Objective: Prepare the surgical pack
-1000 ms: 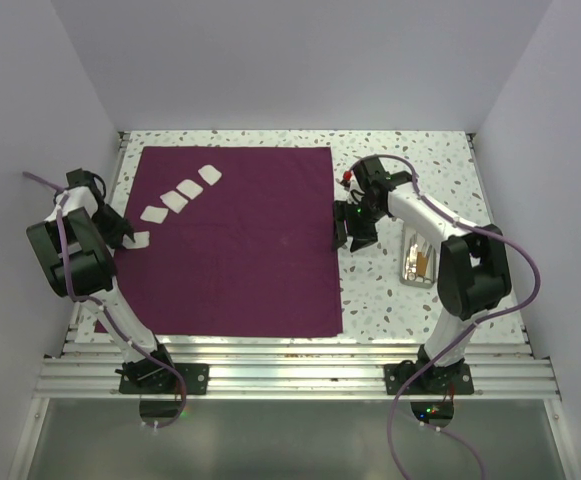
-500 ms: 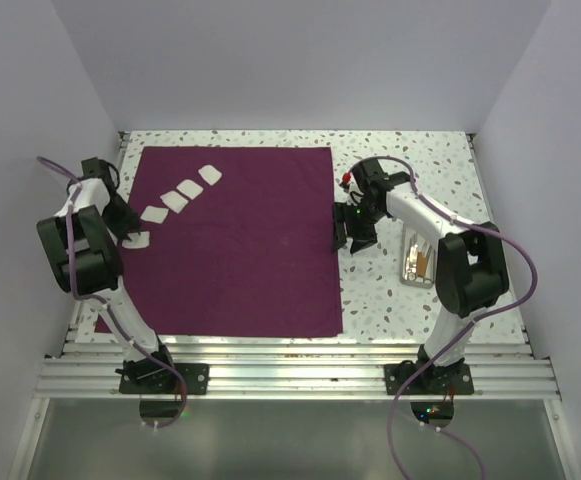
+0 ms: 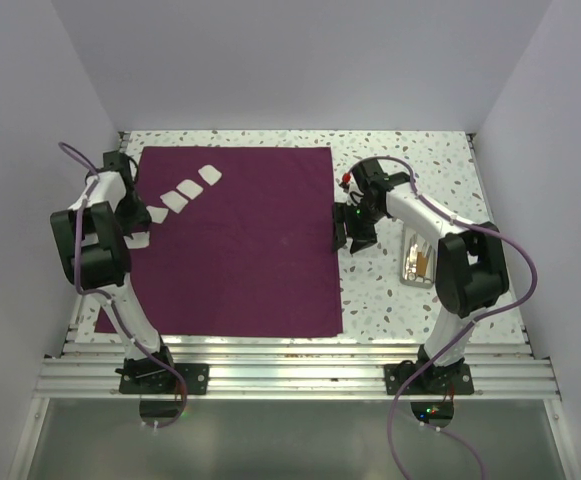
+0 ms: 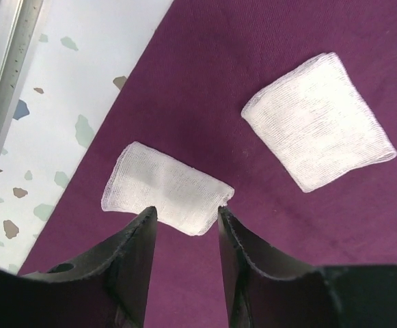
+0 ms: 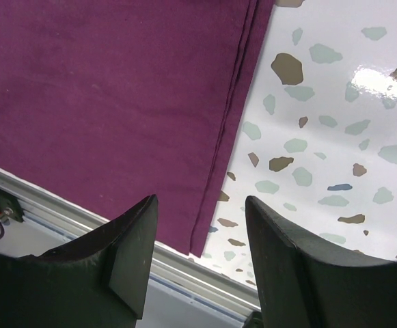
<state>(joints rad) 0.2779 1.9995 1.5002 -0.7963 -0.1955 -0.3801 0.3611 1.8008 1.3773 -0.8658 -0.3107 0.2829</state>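
Observation:
The surgical pack [image 3: 240, 250] is a deep purple fabric sheet lying flat on the speckled table. Several white gauze squares [image 3: 192, 187] run in a diagonal row across its far left corner. My left gripper [image 3: 138, 222] hangs open over the near end of that row. In the left wrist view its fingertips [image 4: 147, 217] flank the near edge of one gauze pad [image 4: 164, 195], which rests flat on the sheet [image 4: 266, 55]. Another pad [image 4: 318, 130] lies beyond. My right gripper [image 3: 350, 240] stands open at the sheet's right edge [image 5: 234, 123], which passes between its fingers with nothing held.
A small tray [image 3: 407, 262] with instruments sits on the table [image 3: 410, 160] in the crook of the right arm. Aluminium rails [image 3: 290, 365] line the near edge, and white walls close in the left, back and right sides.
The left wrist has swung toward the far side and to the right, over the gauze row, and its jaws have spread wider. The right arm has not moved.

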